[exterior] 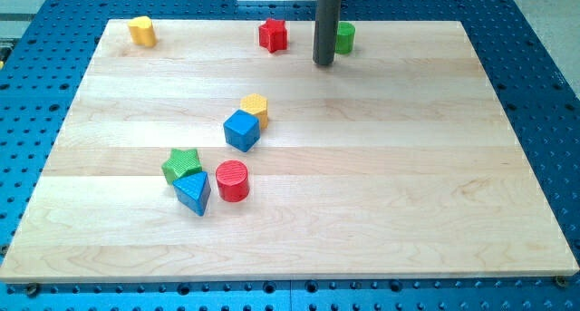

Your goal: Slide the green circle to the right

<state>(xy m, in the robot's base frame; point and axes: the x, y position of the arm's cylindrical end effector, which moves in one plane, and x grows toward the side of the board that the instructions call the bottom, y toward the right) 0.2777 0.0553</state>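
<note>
The green circle stands near the board's top edge, right of centre, partly hidden by my rod. My tip rests on the board just to the left of and slightly below the green circle, close to it or touching it. A red star sits to the left of the rod, also near the top edge.
A yellow block sits at the top left corner. A yellow hexagon touches a blue cube mid-board. Lower left, a green star, blue triangle and red circle cluster. The wooden board lies on a blue perforated table.
</note>
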